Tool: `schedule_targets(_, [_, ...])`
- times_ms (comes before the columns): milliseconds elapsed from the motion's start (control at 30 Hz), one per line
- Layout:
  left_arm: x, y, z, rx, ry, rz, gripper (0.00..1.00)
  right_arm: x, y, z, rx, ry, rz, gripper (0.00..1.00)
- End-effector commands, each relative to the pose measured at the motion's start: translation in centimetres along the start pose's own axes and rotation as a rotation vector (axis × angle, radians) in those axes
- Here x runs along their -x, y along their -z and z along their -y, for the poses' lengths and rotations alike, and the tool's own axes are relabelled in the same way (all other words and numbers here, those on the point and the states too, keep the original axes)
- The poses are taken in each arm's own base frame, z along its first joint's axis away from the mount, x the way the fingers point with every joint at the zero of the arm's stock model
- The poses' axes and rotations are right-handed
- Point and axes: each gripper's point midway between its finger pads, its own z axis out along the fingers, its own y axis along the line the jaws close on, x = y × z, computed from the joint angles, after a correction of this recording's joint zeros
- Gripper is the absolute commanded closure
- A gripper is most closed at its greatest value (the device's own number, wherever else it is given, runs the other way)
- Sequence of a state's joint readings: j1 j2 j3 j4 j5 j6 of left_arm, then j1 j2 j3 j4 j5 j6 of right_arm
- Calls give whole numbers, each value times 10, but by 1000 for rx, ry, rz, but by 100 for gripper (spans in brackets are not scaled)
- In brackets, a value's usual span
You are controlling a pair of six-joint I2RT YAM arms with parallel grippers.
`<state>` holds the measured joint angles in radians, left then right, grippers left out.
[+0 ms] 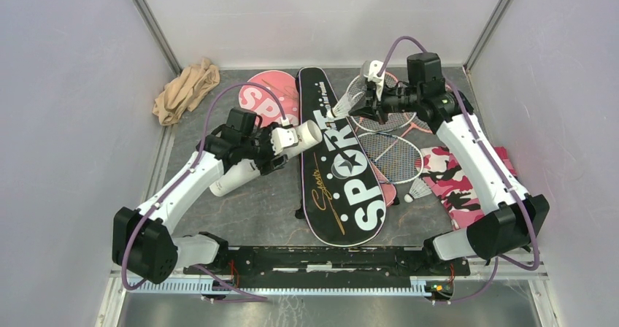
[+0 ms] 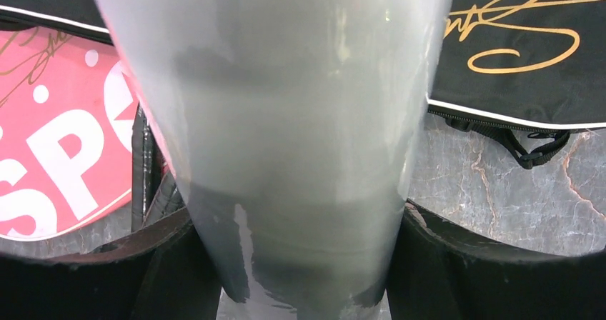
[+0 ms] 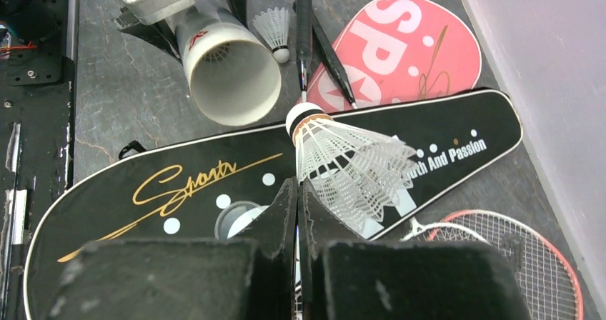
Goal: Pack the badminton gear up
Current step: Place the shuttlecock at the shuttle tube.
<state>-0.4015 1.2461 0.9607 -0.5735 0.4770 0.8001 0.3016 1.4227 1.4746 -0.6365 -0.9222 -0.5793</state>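
My left gripper [image 1: 281, 143] [image 2: 300, 263] is shut on the long white tube [image 1: 295, 139] [image 2: 286, 120], its fingers [image 2: 486, 270] pressed to both sides. The tube's open mouth [image 3: 229, 77] points right, over the black SPORT bag [image 1: 343, 174] [image 3: 179, 191]. My right gripper [image 1: 359, 108] [image 3: 298, 191] is shut on the skirt edge of a white shuttlecock [image 1: 341, 108] [image 3: 343, 163]. It hangs above the bag, cork end toward the tube mouth, a short gap away. The pink bag [image 1: 270, 97] [image 3: 400, 48] lies behind. Two pink-framed rackets [image 1: 390, 148] lie crossed under the right arm.
A second shuttlecock [image 1: 417, 190] lies on the table by the pink camouflage cloth [image 1: 456, 177]. Another shuttlecock [image 3: 275, 31] lies beyond the tube. A beige cloth [image 1: 186, 90] is bunched at the back left corner. Grey walls close in on three sides.
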Motion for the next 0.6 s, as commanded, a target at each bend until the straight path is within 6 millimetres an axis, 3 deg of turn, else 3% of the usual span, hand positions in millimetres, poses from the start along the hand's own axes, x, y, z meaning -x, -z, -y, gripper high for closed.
schedule_targets(0, [25,-1,-3,6,-10,112,85,22,-3,-2,-22,59,34,100])
schedule_targets(133, [29,-1,-3,14,-16,144,86,18,-10,-12,8,70,13,100])
schedule_targets(300, [33,1,-3,36,-23,178,97,15,-16,-23,48,70,11,100])
schedule_targets(567, [35,1,-4,46,-8,195,98,2,-24,-39,98,61,-16,100])
